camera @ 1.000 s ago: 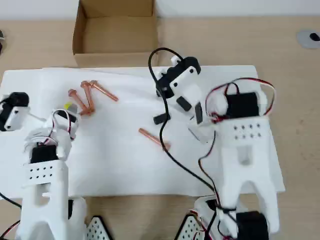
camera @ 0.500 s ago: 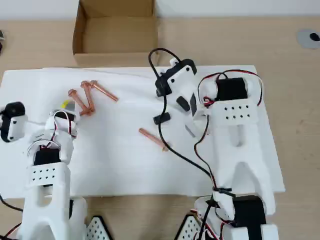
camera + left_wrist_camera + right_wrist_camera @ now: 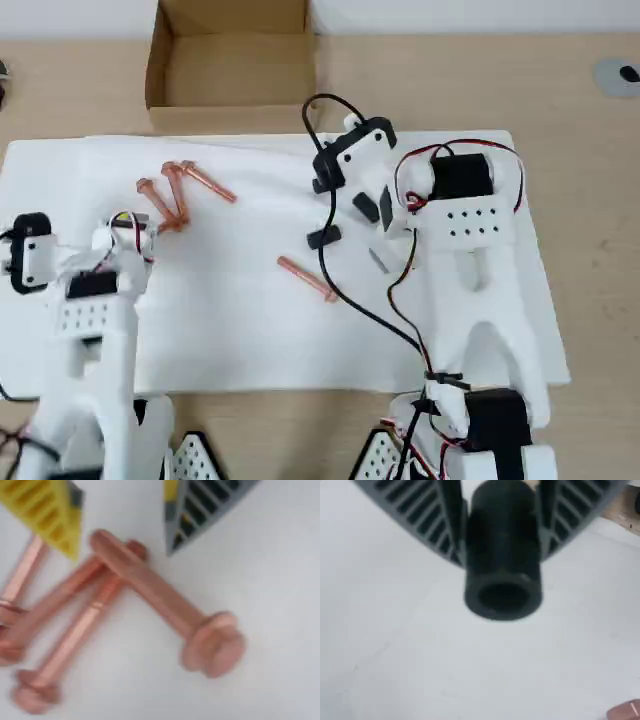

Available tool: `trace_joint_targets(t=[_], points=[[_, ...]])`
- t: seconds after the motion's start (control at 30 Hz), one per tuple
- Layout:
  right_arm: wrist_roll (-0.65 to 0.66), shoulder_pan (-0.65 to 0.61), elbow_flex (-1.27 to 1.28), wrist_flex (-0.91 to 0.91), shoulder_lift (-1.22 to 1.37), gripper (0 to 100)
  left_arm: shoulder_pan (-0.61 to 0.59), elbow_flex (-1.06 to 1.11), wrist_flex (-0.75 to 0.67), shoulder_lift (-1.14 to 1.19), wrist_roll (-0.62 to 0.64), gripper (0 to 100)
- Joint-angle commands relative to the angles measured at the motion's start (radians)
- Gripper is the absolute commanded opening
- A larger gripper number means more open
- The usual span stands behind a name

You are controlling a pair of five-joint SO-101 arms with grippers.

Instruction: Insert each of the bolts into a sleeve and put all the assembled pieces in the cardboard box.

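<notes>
Seen from above, an open cardboard box (image 3: pixel 160 70) stands at the far edge of a wooden table (image 3: pixel 580 150). A white sheet (image 3: pixel 230 330) lies just in front of the box, between it and two white arms. A small heap of copper bolts (image 3: pixel 176 194) rests on the sheet, near the box's front left corner, with one bolt lying across the others. The left gripper (image 3: pixel 122 550) hangs just over this heap, its yellow and grey fingers set moderately apart and holding nothing. A loose bolt (image 3: pixel 306 277) lies alone farther from the box, below its front right corner. The right gripper (image 3: pixel 502 555) is closed around a black sleeve (image 3: pixel 503 580), whose hollow end pokes out past the fingertips above the sheet.
</notes>
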Motion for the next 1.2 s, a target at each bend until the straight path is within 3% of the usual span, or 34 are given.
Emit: trace_joint_targets(t=[0.0, 0.3, 0.43, 0.9, 1.17], points=[[-0.008, 0.008, -0.027, 0.017, -0.002, 1.1, -0.005, -0.204, 0.084, 0.182, 0.023, 10], [-0.021, 0.008, -0.005, 0.017, -0.002, 1.1, -0.04, -0.454, 0.311, 0.407, 0.175, 9], [-0.021, 0.008, -0.005, 0.017, -0.001, 1.1, -0.106, -0.46, 0.299, 0.429, 0.183, 2], [-0.021, 0.008, -0.012, 0.017, 0.064, 1.1, -0.107, -0.39, 0.163, 0.433, 0.166, 2], [-0.021, 0.008, -0.012, 0.015, 0.064, 1.1, -0.068, -0.379, 0.169, 0.432, 0.161, 14]])
